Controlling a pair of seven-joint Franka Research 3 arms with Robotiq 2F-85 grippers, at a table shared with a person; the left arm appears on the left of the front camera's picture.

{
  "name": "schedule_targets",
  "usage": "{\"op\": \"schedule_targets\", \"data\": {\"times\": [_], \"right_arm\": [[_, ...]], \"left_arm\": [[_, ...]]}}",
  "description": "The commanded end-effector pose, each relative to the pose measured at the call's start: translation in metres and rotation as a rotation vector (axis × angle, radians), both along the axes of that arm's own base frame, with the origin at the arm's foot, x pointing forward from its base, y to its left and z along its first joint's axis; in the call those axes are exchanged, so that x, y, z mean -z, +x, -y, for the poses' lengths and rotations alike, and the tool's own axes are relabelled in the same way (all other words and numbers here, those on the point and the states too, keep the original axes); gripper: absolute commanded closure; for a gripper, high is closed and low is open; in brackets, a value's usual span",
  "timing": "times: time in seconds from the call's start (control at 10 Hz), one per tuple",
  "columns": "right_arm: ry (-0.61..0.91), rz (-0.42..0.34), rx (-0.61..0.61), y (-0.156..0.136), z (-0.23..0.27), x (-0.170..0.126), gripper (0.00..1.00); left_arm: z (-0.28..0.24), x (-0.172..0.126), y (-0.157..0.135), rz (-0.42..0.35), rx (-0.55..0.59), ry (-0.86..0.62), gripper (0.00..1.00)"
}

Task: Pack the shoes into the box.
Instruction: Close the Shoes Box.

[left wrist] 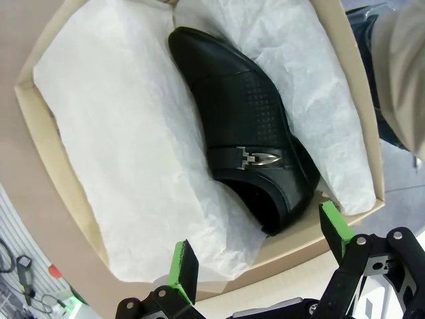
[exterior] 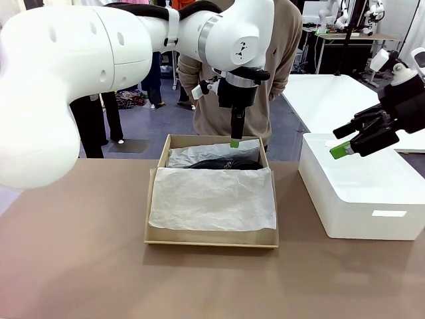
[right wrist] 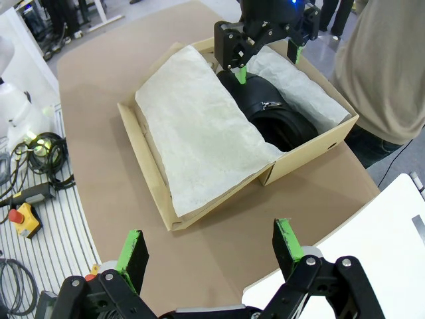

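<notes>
Between sheets of tissue paper (exterior: 212,199), a black shoe (exterior: 226,164) in the box (exterior: 212,239); left claw (left wrist: 257,237) and right claw (right wrist: 208,234) wide, empty.

Readable text: none in any view.
Emblem (exterior: 240,50): small dark symbol on the left arm's (exterior: 119,46) white wrist housing, at about 12 o'clock from the box (exterior: 154,199); no letters in it.
White box (exterior: 345,199) front: pale rectangle (exterior: 388,213), no legible print.

place: robotics lab | signs: emergency-stop button (right wrist: 22,218), coiled cables (right wrist: 41,151), white work table (exterior: 332,106)
</notes>
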State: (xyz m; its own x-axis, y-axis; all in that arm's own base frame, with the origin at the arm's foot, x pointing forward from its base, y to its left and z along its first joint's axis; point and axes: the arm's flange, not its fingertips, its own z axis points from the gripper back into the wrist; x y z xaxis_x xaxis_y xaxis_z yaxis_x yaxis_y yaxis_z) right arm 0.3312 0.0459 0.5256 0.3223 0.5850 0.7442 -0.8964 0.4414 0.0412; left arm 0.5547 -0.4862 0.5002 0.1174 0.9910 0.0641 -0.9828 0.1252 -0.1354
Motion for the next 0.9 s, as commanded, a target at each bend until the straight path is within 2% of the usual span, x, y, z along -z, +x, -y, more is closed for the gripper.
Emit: {"op": "schedule_targets", "data": {"times": [0.0, 0.5, 0.7, 0.8], "right_arm": [[0.03, 0.021, -0.026, 0.003, 0.001, 0.0, 0.0], [0.03, 0.021, -0.026, 0.003, 0.001, 0.0, 0.0], [0.03, 0.021, -0.026, 0.003, 0.001, 0.0, 0.0], [0.03, 0.021, -0.026, 0.003, 0.001, 0.0, 0.0]], "left_arm": [[-0.002, -0.003, -0.002, -0.004, -0.011, 0.005, 0.0], [0.0, 0.0, 0.0, 0.0, 0.0, 0.0, 0.0], [-0.028, -0.026, -0.02, 0.02, 0.2, 0.047, 0.0], [-0.045, -0.037, -0.028, 0.002, 0.284, 0.066, 0.0]]}}
